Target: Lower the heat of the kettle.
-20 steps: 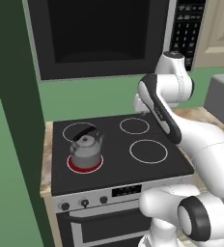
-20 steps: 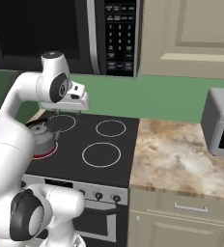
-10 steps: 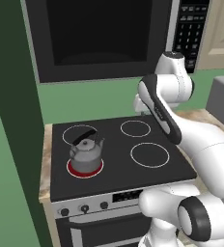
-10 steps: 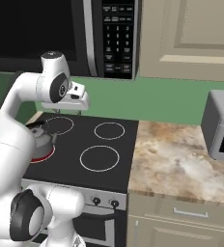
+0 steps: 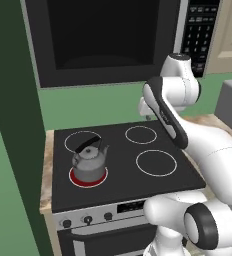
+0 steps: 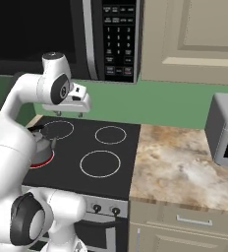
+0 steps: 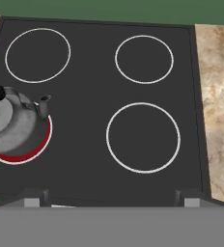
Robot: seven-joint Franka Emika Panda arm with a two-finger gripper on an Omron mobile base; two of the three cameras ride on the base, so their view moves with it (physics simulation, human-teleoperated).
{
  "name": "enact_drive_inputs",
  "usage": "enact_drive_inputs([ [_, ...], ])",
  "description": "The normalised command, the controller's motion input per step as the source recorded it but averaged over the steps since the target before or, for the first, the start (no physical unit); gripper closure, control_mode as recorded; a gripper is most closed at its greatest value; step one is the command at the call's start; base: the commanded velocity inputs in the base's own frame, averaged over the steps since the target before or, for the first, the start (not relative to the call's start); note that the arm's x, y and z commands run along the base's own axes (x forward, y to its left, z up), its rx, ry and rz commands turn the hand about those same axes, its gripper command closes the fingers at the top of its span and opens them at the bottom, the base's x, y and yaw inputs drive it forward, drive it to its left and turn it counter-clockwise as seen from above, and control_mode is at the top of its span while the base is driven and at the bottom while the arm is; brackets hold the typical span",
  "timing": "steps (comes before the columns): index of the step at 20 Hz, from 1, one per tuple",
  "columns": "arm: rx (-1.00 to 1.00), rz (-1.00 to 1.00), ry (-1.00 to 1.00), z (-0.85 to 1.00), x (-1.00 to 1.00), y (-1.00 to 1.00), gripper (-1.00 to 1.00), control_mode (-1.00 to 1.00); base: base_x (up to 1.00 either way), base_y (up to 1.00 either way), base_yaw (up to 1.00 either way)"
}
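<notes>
Hand above stove | kettle on red burner

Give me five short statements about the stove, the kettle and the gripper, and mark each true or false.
1. The kettle sits on the front left burner, which glows red. True.
2. The gripper holds the kettle by its handle. False: it hangs above the cooktop, apart from the kettle.
3. The other three burners show as white rings, not red. True.
4. A pan sits on the front right burner. False: nothing is on it.
5. Knobs line the stove's front panel. True.
</notes>
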Motion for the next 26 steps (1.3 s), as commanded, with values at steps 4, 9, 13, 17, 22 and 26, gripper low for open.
enact_drive_inputs([
  [4, 0.00, 0.01, 0.00, -0.03, 0.00, 0.00, -1.00, -1.00, 0.00, 0.00, 0.00],
  [9, -0.04, 0.15, -0.09, -0.25, -0.53, 0.21, -1.00, -1.00, 0.00, 0.00, 0.00],
  [13, -0.21, 0.24, -0.20, -0.59, -0.75, 0.78, -1.00, -1.00, 0.00, 0.00, 0.00],
  [17, -0.32, 0.24, -0.24, -0.65, -0.71, 1.00, -1.00, -1.00, 0.00, 0.00, 0.00],
  [22, -0.40, 0.20, -0.23, -0.54, -0.61, 1.00, -1.00, -1.00, 0.00, 0.00, 0.00],
  [26, -0.29, 0.30, -0.05, -0.49, -0.61, 0.70, -1.00, -1.00, 0.00, 0.00, 0.00],
])
